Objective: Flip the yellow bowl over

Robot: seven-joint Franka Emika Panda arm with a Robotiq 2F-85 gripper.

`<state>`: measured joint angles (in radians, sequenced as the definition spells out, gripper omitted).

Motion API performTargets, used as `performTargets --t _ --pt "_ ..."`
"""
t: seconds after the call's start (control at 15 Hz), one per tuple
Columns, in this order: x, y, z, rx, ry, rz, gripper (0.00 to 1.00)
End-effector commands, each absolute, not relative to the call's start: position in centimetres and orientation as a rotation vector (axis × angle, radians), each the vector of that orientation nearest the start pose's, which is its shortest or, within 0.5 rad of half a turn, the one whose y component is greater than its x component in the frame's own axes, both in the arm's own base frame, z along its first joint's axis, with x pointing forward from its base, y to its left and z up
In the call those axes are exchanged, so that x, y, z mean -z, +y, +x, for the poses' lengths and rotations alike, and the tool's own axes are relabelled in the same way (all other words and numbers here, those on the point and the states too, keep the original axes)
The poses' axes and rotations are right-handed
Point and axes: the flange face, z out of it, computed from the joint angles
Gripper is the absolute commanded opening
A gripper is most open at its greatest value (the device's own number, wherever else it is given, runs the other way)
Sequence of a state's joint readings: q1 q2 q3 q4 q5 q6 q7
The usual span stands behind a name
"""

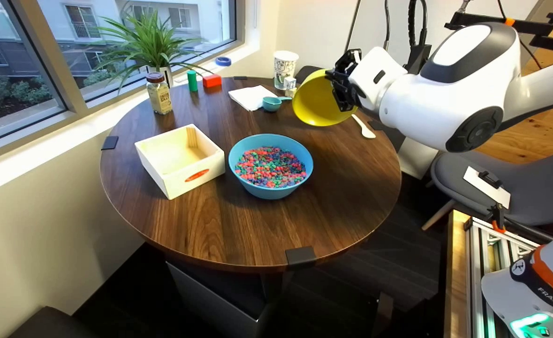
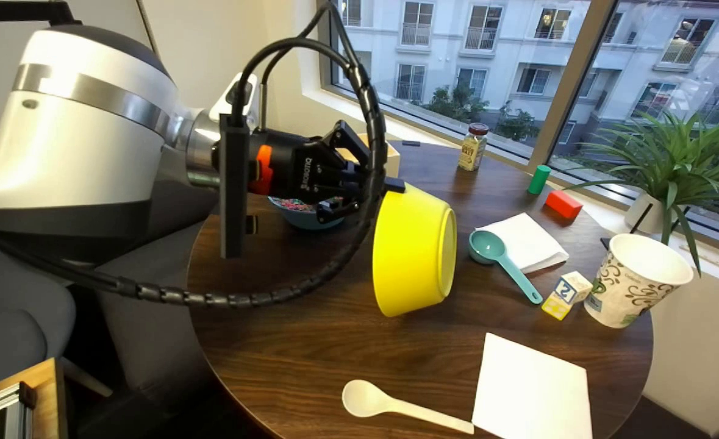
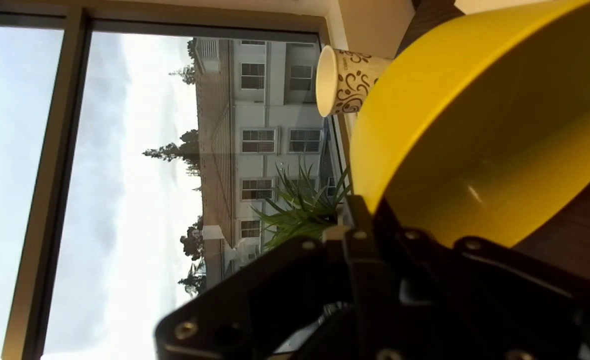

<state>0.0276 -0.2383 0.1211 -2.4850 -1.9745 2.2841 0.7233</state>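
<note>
Would put the flip at about halfway, counting grasp and lift as done and the turn as unfinished. Can see the yellow bowl (image 2: 408,256) tipped on its side, apparently in the air above the table (image 1: 201,234), with base away from the arm (image 2: 85,134) and mouth towards it. In the wrist view, can make out the claw (image 3: 372,212) pinched nearly together on the rim, with one tip outside the bowl and the other inside. Left to do, by this judgement: roll the bowl the rest of the way, lower it and let go. Cannot tell whether to finish mouth up or mouth down.

In an exterior view, lose part of the claw behind the looping black cable (image 2: 377,152), and much of the blue bowl (image 2: 310,219) and wooden box (image 2: 391,158) behind the two. Cannot see the inner tip there, nor any clear gap under the yellow bowl to confirm the lift. In the wrist view, find the bowl cut off at the right edge, and the paper cup (image 3: 347,80) partly hidden behind it.
</note>
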Motion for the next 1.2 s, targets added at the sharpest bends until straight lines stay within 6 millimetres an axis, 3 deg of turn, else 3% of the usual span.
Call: performTargets --t 0.0,0.4,1.13 --pt "-39.3 5.1 45.6 -0.621 0.829 1.488 0.01" --pt "-37.6 5.2 44.8 -0.575 0.816 1.457 0.01" --pt "-36.3 5.5 44.2 -0.553 0.839 1.44 0.01"
